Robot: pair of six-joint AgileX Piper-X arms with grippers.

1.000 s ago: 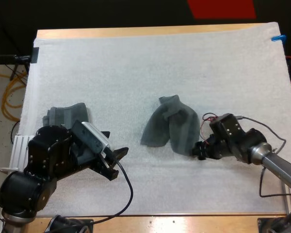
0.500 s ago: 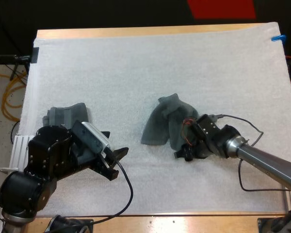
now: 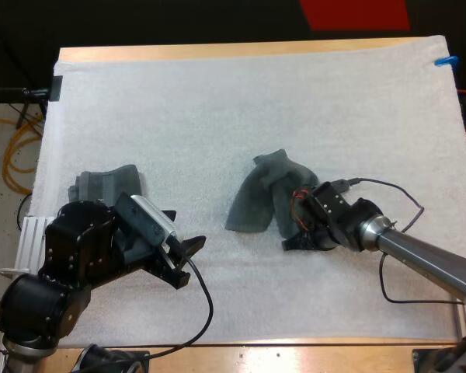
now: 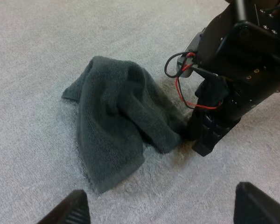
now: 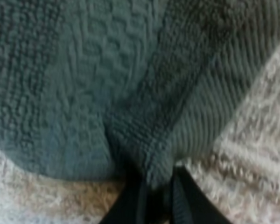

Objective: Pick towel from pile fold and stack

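A crumpled dark grey-green towel (image 3: 266, 200) lies mid-mat. My right gripper (image 3: 289, 243) is low at its near right edge and shut on a fold of it. In the right wrist view the towel (image 5: 107, 84) is close up, and its hem is pinched between the two black fingers (image 5: 130, 205). My left gripper (image 3: 186, 263) hovers open near the mat's front left, well left of the towel. From the left wrist view the towel (image 4: 116, 116) lies ahead, with the right gripper (image 4: 207, 140) at its edge and my own open left gripper (image 4: 163, 210) nearer.
A second dark towel (image 3: 105, 185) lies at the mat's left side, partly behind my left arm. The white mat (image 3: 241, 101) covers the table, bare at the back and on the right.
My right gripper slid left to the towel's near edge and closed on a fold. The left arm has stayed still.
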